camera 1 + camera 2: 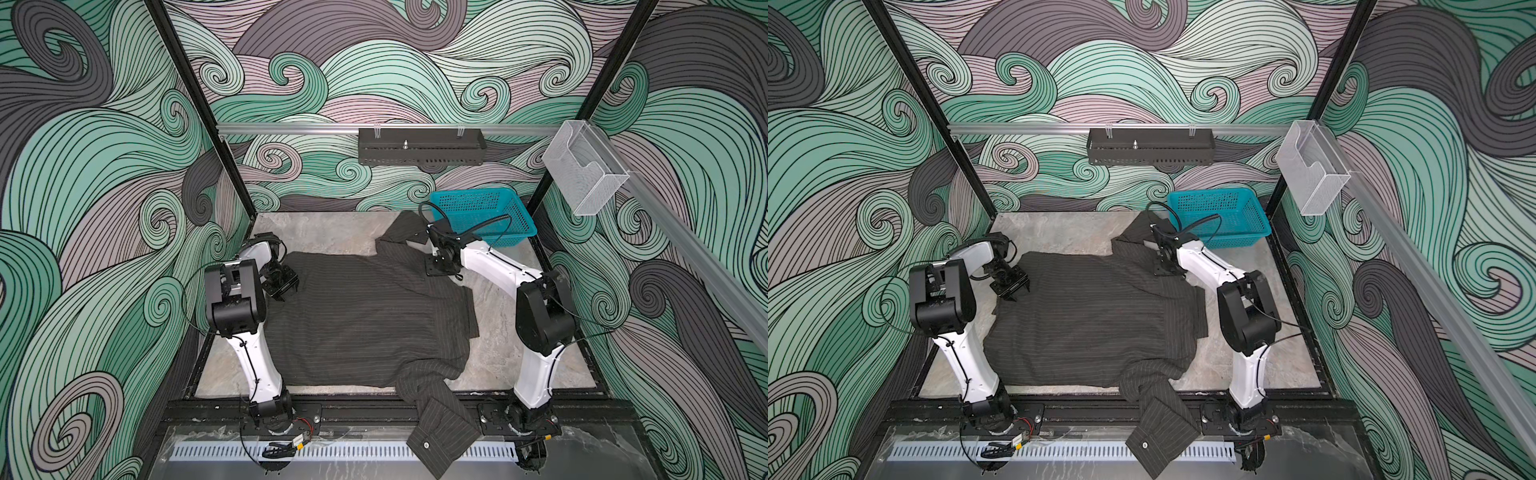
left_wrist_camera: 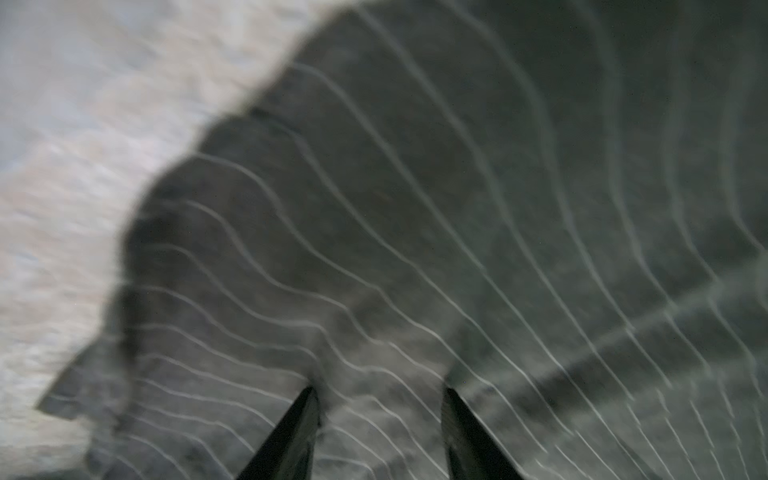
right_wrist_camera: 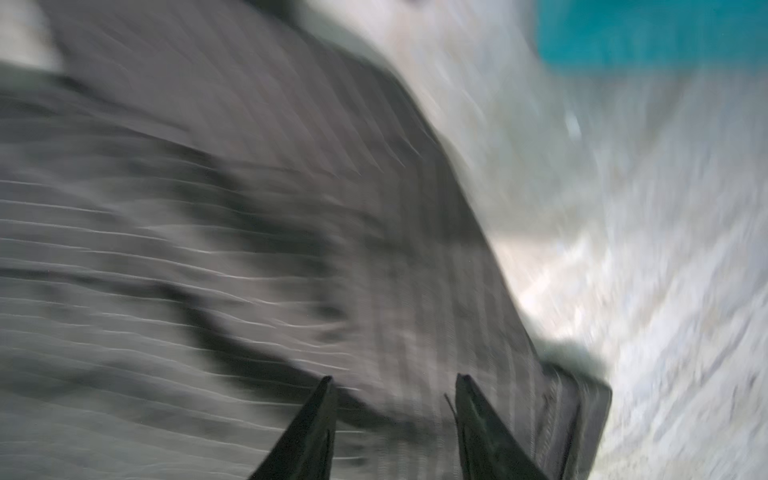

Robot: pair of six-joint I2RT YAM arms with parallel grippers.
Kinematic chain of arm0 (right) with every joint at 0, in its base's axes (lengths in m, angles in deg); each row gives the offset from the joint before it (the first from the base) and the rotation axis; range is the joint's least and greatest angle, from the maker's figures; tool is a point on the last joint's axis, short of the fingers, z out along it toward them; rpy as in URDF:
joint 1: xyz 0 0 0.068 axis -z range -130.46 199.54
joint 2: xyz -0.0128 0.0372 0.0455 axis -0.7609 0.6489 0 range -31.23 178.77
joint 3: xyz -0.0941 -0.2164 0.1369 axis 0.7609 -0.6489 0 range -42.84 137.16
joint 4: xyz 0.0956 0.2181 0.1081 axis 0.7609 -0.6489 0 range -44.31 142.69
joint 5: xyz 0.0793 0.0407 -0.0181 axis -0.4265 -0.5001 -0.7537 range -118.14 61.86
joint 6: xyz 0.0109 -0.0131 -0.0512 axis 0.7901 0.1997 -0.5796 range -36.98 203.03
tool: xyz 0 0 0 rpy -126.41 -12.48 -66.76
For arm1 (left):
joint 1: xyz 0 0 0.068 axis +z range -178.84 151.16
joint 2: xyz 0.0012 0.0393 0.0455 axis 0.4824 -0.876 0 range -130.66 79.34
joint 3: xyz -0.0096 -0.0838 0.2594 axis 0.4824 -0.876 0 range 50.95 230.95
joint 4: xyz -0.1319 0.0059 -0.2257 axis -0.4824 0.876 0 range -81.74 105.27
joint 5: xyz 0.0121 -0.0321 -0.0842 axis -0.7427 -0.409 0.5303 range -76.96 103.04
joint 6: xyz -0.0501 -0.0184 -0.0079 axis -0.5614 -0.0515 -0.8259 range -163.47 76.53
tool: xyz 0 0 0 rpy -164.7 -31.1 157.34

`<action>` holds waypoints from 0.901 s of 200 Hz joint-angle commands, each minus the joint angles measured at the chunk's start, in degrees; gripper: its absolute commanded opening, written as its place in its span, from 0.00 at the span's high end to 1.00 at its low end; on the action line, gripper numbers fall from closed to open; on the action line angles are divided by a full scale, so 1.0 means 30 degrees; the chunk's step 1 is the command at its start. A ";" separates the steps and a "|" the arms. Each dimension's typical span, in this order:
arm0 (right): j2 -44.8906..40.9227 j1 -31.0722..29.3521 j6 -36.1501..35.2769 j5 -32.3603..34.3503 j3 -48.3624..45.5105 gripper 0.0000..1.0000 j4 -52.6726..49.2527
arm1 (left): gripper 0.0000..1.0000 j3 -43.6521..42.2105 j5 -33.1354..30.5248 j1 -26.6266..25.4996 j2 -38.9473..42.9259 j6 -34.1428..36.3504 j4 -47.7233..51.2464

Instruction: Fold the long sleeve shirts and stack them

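Here, the left gripper [image 1: 286,286] sits low over the far left corner of the long sleeve shirt [image 1: 365,324]. In the left wrist view its two dark fingers [image 2: 297,432] stand apart with a gap between them, and the striped cloth shows flat through the gap, so the left gripper is open and holds nothing that can be seen. Whether the tips touch the cloth is hard to tell, as that view is blurry. The right gripper [image 1: 441,268] is down over the far right part of the shirt, near the teal basket [image 1: 482,212]. In the right wrist view its fingers [image 3: 313,419] are parted too, with cloth showing between them, so it is open as well. That view is smeared, and the basket is only a blue-green blur in it. The shirt lies spread out in the middle of the grey table [image 1: 316,232], between the two arms. One sleeve [image 1: 405,232] points toward the basket, and the right arm hides part of it. The other sleeve hangs over the near edge of the table, and its cuff [image 1: 440,432] shows one small pale button [image 1: 426,445]. The left arm covers the near left edge of the shirt.
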 commanded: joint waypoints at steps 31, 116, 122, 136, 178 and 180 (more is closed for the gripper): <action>0.7255 -0.0081 -0.1612 -0.0332 0.9625 0.75 -0.2281 | 0.48 -0.0931 0.1790 -0.0623 0.2086 0.0302 -0.0131; 1.4379 -0.0315 0.0593 -0.2474 1.8810 0.89 -0.3804 | 0.49 -0.0957 0.2928 -0.0637 0.2974 0.0761 0.0066; 1.4678 -0.0237 0.0910 -0.2509 1.8987 0.89 -0.3825 | 0.49 -0.0946 0.2965 -0.0637 0.3027 0.0788 0.0071; 1.5347 -0.0018 0.1636 -0.2437 1.9559 0.89 -0.3864 | 0.49 -0.1009 0.2967 -0.0637 0.3132 0.0791 0.0039; 1.6622 0.1050 0.4007 -0.1583 2.0994 0.87 -0.3874 | 0.49 -0.1046 0.3187 -0.0637 0.3295 0.0849 0.0036; 1.6680 0.1117 0.4111 -0.1593 2.1132 0.87 -0.3852 | 0.49 -0.1053 0.3176 -0.0637 0.3296 0.0857 0.0037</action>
